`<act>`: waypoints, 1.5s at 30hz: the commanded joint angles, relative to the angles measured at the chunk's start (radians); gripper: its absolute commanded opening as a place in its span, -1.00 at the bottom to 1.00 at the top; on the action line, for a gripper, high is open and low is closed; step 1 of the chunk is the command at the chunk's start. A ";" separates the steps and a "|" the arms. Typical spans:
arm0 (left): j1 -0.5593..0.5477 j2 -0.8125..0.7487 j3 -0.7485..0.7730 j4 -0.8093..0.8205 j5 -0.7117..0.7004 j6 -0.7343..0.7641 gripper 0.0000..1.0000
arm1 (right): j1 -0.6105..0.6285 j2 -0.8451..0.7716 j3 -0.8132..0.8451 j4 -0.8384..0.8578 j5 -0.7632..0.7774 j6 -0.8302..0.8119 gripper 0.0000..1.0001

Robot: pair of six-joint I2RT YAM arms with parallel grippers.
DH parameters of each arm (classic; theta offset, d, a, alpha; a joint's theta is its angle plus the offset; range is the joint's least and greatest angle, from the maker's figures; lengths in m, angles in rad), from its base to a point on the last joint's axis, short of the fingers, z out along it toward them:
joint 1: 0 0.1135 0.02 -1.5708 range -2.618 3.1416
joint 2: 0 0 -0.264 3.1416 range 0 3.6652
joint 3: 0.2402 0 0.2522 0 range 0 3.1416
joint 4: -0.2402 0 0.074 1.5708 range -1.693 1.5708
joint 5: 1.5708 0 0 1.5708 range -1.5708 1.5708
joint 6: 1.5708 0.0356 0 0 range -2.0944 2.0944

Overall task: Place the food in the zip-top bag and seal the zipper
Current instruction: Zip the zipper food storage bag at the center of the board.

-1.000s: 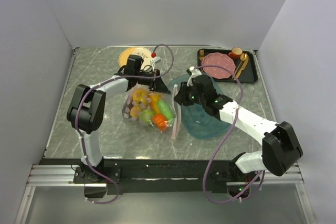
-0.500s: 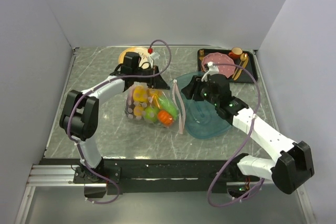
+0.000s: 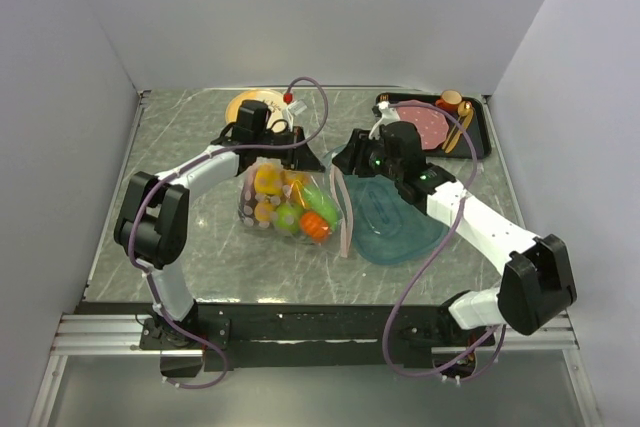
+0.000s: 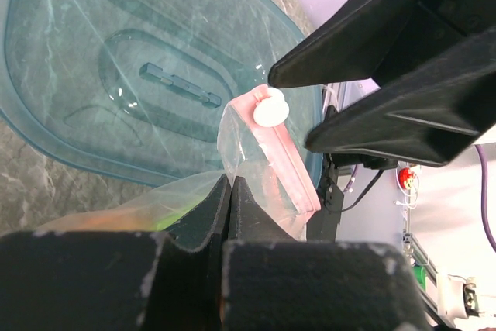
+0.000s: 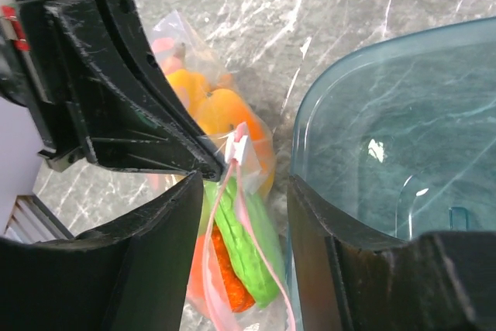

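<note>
The zip-top bag lies mid-table with the food inside: a yellow piece, a green apple, an orange piece and a green cucumber. Its pink zipper runs down the bag's right edge, and the two strips stand apart. A white slider sits at the far end. My left gripper is shut on the clear film at that far corner, beside the slider. My right gripper hangs open just short of the slider, one finger on either side of the strips, touching nothing.
A teal oval tray lies directly right of the bag, under my right arm. At the back right a black tray holds a pink plate. A yellow plate sits at the back, behind my left wrist.
My right gripper has opened wider and moved toward the far end of the zipper, close to the left fingertips. The bag shifted slightly early on. The left gripper keeps its hold.
</note>
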 commanded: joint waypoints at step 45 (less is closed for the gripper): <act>0.009 -0.038 0.025 0.084 0.014 -0.051 -0.61 | -0.009 0.030 0.000 0.108 -0.067 -0.018 -1.00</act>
